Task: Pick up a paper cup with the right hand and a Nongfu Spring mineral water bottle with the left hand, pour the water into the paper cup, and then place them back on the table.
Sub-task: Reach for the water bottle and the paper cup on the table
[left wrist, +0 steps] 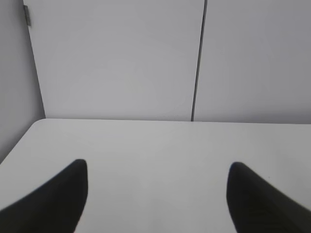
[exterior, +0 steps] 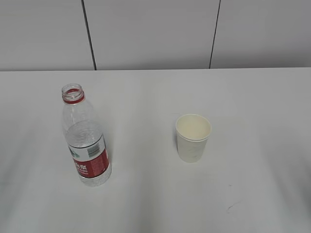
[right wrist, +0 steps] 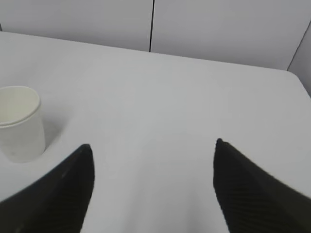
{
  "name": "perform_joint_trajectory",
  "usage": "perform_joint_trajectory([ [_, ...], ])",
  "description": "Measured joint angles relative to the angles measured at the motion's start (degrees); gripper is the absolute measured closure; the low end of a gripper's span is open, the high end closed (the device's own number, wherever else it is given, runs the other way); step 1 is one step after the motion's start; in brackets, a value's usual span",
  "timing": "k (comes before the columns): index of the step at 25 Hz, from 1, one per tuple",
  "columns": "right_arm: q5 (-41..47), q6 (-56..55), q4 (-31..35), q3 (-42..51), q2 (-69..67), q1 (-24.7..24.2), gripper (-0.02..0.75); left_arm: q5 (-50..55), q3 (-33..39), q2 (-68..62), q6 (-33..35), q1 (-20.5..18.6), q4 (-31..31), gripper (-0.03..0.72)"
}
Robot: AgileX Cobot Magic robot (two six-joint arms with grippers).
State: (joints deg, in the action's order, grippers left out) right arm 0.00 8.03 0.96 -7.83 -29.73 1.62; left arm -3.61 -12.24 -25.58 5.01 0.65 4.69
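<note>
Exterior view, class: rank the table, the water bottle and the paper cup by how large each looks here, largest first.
1. The table, filling most of the picture.
2. The water bottle, uncapped, roughly twice the cup's height.
3. The paper cup, smallest.
Bottle and cup stand at similar depth, so this order seems safe.

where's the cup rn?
Cup stands upright on the table, just right of centre in the exterior view, right of the bottle; the right wrist view shows it at far left.

The bottle (exterior: 86,141) is clear, glossy ribbed plastic with a shiny printed label. The cup (exterior: 193,137) is matt white paper. The table (exterior: 252,107) looks smooth, matt white, lightly scuffed.
</note>
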Motion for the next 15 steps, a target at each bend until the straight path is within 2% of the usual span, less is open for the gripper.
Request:
perform_joint_trajectory([
  [15,-14.93,0.00,0.00,0.00,-19.82,0.00,0.174,-11.18,0.00,-17.35,0.00,0.00,-2.17,0.161],
])
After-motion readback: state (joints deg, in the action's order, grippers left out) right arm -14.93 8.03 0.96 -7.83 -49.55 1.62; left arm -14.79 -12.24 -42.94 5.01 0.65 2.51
